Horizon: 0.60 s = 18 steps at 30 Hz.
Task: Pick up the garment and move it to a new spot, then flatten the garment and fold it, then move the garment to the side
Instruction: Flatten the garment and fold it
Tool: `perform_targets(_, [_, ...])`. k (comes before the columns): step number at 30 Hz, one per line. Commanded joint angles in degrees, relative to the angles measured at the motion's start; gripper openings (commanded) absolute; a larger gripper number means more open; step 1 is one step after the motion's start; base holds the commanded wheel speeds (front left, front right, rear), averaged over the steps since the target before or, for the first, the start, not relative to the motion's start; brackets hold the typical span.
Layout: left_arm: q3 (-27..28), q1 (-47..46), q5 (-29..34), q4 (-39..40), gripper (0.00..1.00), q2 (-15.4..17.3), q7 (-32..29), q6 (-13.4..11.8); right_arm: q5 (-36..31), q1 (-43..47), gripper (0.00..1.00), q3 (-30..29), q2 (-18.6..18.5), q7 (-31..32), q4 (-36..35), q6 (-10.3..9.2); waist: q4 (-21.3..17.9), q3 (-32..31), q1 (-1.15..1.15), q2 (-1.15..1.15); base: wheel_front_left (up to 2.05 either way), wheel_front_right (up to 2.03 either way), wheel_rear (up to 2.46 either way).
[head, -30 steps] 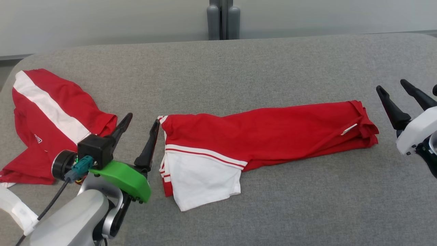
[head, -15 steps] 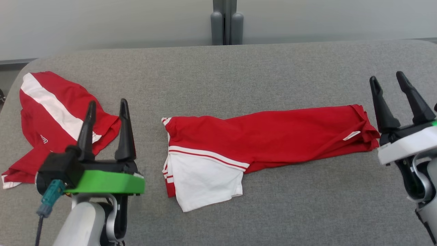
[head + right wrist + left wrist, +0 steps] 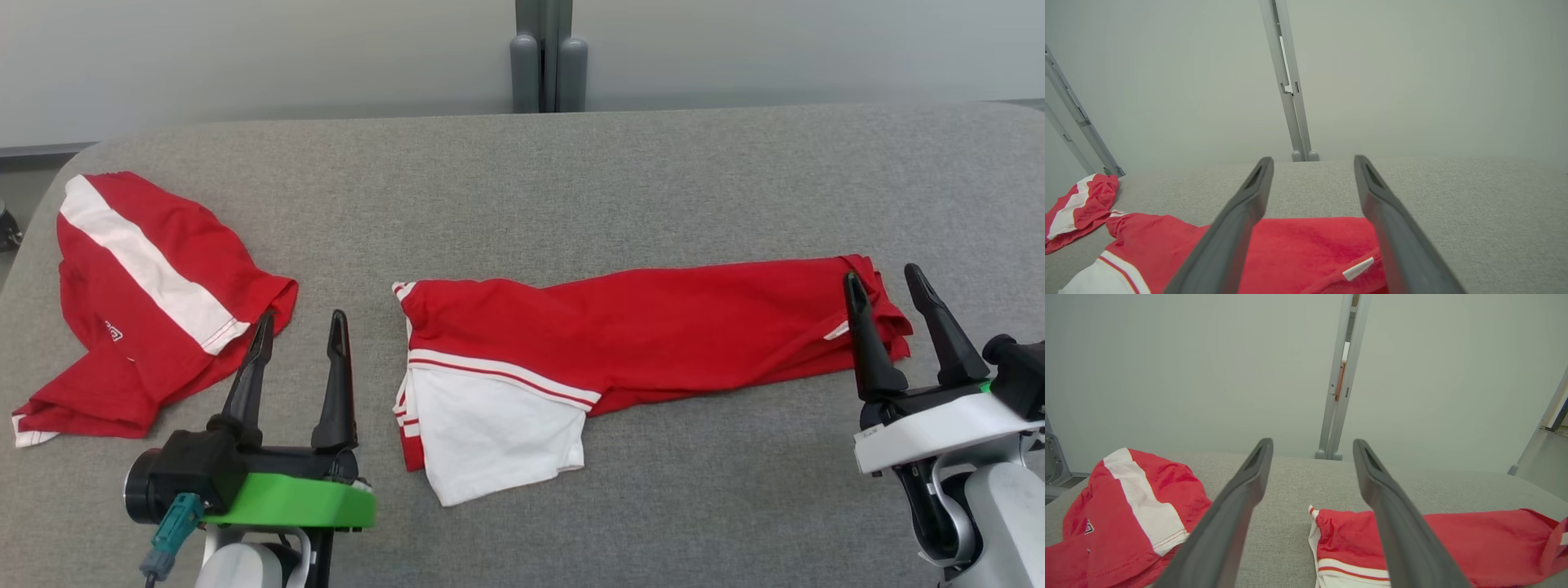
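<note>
Two end effectors, both spread wide and empty. Left end effector (image 3: pixel 301 317) hangs over bare bench (image 3: pixel 571 180), between crumpled shirt (image 3: pixel 155 294) and folded garment (image 3: pixel 653 327) lying mid-bench. Right end effector (image 3: pixel 882 274) sits at the garment's right edge. Open bench beyond it.

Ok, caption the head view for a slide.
Open left fingers and right fingers flank the folded red garment.

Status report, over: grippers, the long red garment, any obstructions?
Left gripper open, empty. Right gripper open, empty, at the right end of the long red garment. Garment folded, flat on grey table. Nothing in the way; crumpled red garment apart, far left.
</note>
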<state>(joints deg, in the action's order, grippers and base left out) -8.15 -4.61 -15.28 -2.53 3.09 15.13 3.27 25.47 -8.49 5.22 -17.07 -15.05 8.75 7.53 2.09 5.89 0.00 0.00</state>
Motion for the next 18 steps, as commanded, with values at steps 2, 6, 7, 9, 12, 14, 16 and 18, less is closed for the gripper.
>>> perform_targets(2, [0.69, 0.11, 0.56, -0.2, 1.0, -0.11, 0.0, 0.85, -0.52, -0.04, 1.0, 0.04, 0.08, -0.17, 0.2, -0.09, 0.48, 0.48, 0.0, 0.0, 0.0, 0.0, 0.0])
perform_targets(6, [0.83, -1.4, -0.04, -0.31, 1.0, -0.17, 0.0, 1.13, -1.19, -2.25, 1.0, 0.18, -0.52, -0.17, 1.6, -0.09, 1.24, 1.55, 0.0, 0.0, 0.0, 0.0, 0.0])
perform_targets(7, [0.69, -1.7, -0.2, -0.35, 1.0, -0.18, 0.0, 1.1, -1.52, -2.96, 1.0, 0.17, -0.69, -0.17, 2.54, -0.09, 1.47, 1.85, 0.0, 0.0, 0.0, 0.0, 0.0])
perform_targets(9, [0.3, -2.09, -0.39, -0.49, 1.0, -0.19, 0.0, 1.11, -1.4, -4.47, 1.0, 0.14, -0.83, -0.17, 4.98, -0.1, 2.03, 2.43, 0.0, 0.0, 0.0, 0.0, 0.0])
perform_targets(12, [-0.72, -2.81, -0.8, -0.54, 1.0, -0.19, 0.0, 0.81, -0.93, -8.16, 1.0, 0.38, -1.64, 1.34, 10.06, -0.1, 3.11, 3.52, 0.0, 0.0, 0.0, 0.0, 0.0])
perform_targets(14, [-1.25, -3.04, -0.92, -0.58, 1.0, -0.18, 0.0, 0.76, -0.09, -10.03, 1.0, 0.61, -1.56, 1.87, 12.24, -0.09, 3.62, 4.05, 0.0, 0.0, 0.0, 0.0, 0.0])
perform_targets(16, [-1.96, -3.42, -1.19, -0.71, 1.0, -0.17, 0.0, 0.68, 0.03, -12.36, 1.0, 0.3, -2.08, 2.58, 15.91, -0.09, 4.29, 4.79, 0.0, 0.0, 0.0, 0.0, 0.0])
perform_targets(18, [-2.34, -3.68, -1.12, -0.82, 1.0, -0.17, 0.0, 0.62, 0.39, -14.56, 1.0, 0.35, -2.12, 2.76, 19.12, -0.09, 4.85, 5.33, 0.0, 0.0, 0.0, 0.0, 0.0])
